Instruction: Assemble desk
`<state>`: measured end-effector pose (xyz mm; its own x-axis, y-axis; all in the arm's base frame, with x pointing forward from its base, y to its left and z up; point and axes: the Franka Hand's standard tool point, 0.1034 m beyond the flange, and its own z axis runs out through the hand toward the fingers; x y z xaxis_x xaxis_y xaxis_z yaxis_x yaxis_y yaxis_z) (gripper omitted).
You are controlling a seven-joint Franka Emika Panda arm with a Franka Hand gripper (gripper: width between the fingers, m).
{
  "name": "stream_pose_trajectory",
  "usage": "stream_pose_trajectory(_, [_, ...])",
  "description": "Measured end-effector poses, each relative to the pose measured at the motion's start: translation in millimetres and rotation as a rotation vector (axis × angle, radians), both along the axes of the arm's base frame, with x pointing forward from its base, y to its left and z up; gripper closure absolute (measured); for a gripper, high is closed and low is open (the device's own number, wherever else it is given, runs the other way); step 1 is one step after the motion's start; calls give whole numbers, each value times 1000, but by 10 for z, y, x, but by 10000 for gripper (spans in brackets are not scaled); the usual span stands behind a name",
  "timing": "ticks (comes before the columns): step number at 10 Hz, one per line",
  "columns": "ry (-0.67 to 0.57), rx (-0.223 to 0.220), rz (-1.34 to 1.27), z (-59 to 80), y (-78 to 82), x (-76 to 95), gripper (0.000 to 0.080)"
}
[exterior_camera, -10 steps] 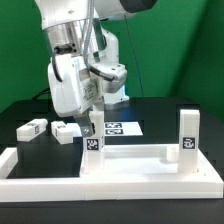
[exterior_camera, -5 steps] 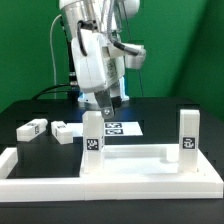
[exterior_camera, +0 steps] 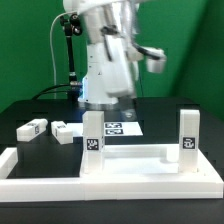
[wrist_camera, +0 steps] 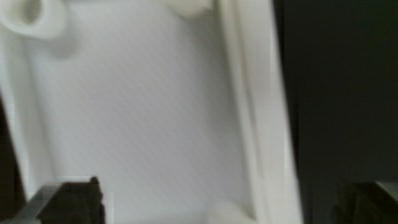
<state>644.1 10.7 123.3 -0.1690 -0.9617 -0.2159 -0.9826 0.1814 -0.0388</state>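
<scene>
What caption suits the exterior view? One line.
Arm above the top: two upright legs on it, two loose legs on the table.

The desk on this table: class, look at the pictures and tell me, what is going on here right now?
The robot arm's gripper is open and holds nothing; the wrist view shows it above the desk's top panel. Two upright legs stand on that panel, one toward the exterior view's left, one toward its right. Two loose legs lie on the table, not yet fitted.
</scene>
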Motion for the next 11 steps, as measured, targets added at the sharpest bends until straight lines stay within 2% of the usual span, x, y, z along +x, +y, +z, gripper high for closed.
stream_pose_trajectory(2, [35,-12,22,-206,139,-244,151])
stream_pose_trajectory(3, [52,-9,27,-249,167,-287,151])
stream_pose_trajectory(6, [43,-12,30,-242,154,-265,151])
stream_pose_trajectory(7, [7,-32,59,-255,124,-318,151])
stream_pose_trajectory(9, [-28,-85,115,-408,8,-725,151])
stream_pose_trajectory(10, [-23,-105,126,-539,-58,-845,151])
stream_pose_trajectory(11, [-24,-121,129,-638,-113,-876,151])
